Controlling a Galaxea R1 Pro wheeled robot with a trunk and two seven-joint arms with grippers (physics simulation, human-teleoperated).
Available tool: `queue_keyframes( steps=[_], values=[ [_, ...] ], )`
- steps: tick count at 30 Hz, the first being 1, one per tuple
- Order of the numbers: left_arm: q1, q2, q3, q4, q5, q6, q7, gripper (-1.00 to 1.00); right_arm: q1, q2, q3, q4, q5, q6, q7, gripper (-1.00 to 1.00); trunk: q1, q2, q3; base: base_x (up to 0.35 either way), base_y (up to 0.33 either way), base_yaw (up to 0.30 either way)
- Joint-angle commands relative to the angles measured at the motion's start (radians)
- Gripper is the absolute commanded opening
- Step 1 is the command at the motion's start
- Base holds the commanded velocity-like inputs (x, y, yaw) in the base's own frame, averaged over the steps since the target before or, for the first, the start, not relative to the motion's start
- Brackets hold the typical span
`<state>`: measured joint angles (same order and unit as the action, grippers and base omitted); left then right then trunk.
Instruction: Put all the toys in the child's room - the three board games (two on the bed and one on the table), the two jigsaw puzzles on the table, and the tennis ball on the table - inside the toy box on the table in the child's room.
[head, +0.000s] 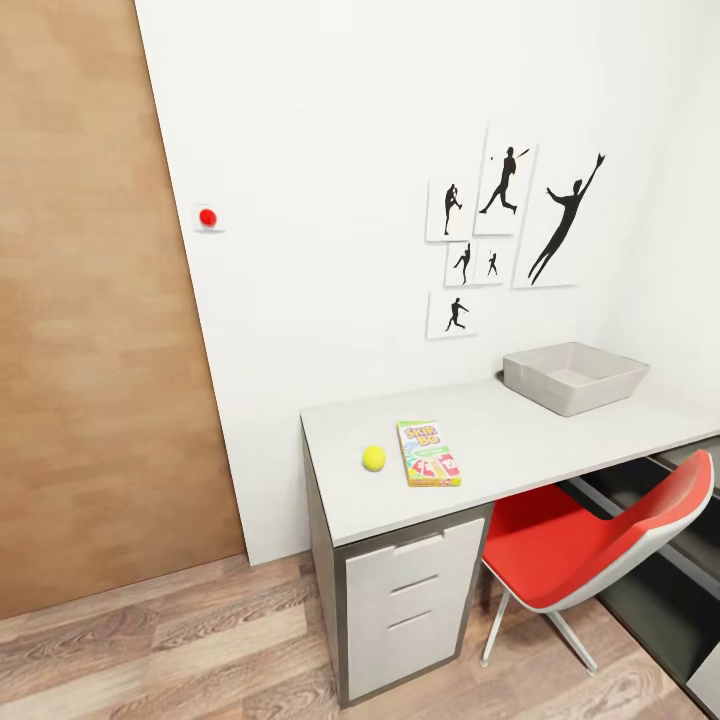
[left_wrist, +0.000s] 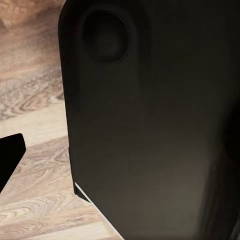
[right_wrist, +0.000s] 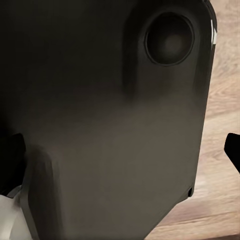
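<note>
Gripper state cannot be determined for either arm. On the pale grey counter (head: 560, 440), the small yellow-green tennis ball (head: 374, 458) lies beside the green Skip-Bo board game (head: 428, 453); the light grey toy box (head: 574, 376) stands farther back. Risk: a nudge could roll the ball off the counter edge.

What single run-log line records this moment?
phase: approaching desk | tennis ball beside Skip-Bo board game on table | toy box at far end | grippers: state unclear
</note>
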<state>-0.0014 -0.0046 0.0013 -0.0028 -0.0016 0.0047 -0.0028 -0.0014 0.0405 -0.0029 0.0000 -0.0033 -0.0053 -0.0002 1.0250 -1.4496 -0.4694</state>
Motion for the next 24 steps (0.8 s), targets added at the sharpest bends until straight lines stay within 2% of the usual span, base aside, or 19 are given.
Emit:
queue_keyframes(
  steps=[1, 9, 15, 24],
  values=[
    [0.000, 0.000, 0.001, 0.000, 0.000, 0.000, 0.000, 1.00, 0.000, 0.000, 0.000, 0.000, 0.000, -0.001, 0.000, 1.00, 0.000, 0.000, -0.001, 0.000, 0.000, 0.000],
    [0.000, -0.001, 0.000, 0.000, -0.001, -0.004, 0.000, 1.00, 0.000, -0.002, 0.001, 0.000, 0.001, -0.001, 0.000, 1.00, 0.000, 0.000, -0.001, 0.000, 0.000, 0.028],
    [0.000, -0.001, -0.003, 0.000, -0.004, -0.003, -0.001, 1.00, 0.000, -0.001, 0.001, 0.000, 0.002, -0.001, -0.001, 1.00, 0.000, 0.000, -0.001, -0.024, -0.029, 0.224],
    [0.000, 0.000, -0.004, 0.000, -0.004, -0.008, -0.002, 1.00, 0.000, -0.003, 0.000, 0.000, 0.000, -0.001, -0.001, 1.00, 0.000, 0.000, -0.001, -0.151, -0.028, 0.237]
  ],
)
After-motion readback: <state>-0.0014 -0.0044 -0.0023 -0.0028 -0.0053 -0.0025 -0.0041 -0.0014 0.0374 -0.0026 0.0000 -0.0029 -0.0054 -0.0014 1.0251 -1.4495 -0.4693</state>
